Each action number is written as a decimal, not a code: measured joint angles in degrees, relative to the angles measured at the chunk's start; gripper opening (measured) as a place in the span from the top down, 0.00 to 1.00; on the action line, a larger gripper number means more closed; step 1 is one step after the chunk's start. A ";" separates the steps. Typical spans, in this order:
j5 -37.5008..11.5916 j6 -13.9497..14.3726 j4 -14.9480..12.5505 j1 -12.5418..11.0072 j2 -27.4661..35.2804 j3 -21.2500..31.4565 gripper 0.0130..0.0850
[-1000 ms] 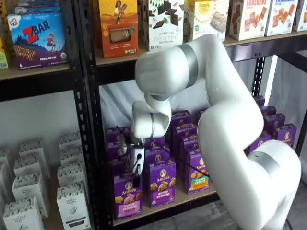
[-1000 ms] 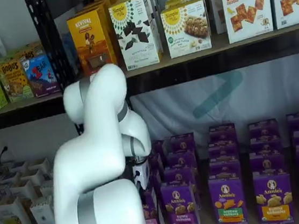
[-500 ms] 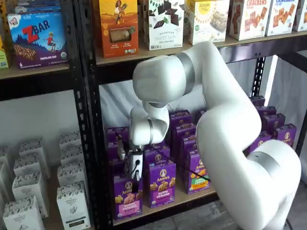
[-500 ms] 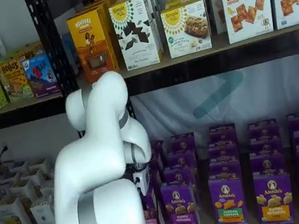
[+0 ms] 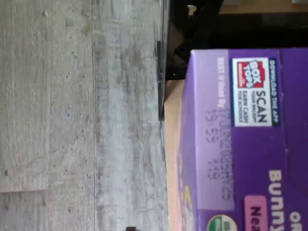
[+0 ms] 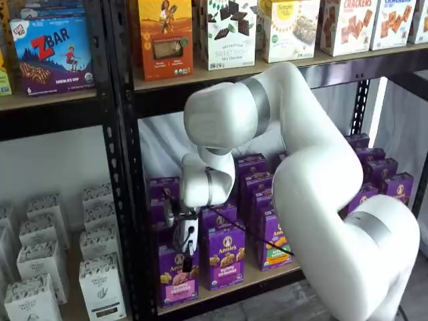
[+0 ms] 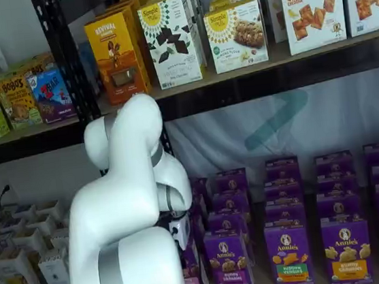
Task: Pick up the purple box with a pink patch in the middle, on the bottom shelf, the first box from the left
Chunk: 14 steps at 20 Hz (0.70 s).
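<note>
Purple box (image 6: 177, 273) sat under your gripper (image 6: 186, 254), jaw state unclear; you needed a square, centred descent before closing.

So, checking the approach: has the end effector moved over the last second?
Yes. In a shelf view the end effector has dropped lower, closer to the purple box on the bottom shelf.

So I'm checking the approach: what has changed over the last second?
The gripper has come down a little onto the front purple box at the left end of the bottom shelf. Whether its jaws grip yet can't be told. The boxes have not moved.
</note>
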 joint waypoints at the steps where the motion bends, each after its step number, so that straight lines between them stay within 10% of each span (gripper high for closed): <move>1: -0.01 -0.28 0.31 0.00 0.06 -0.06 0.11; 14: 2.50 3.05 -3.82 -0.56 0.77 -1.65 0.33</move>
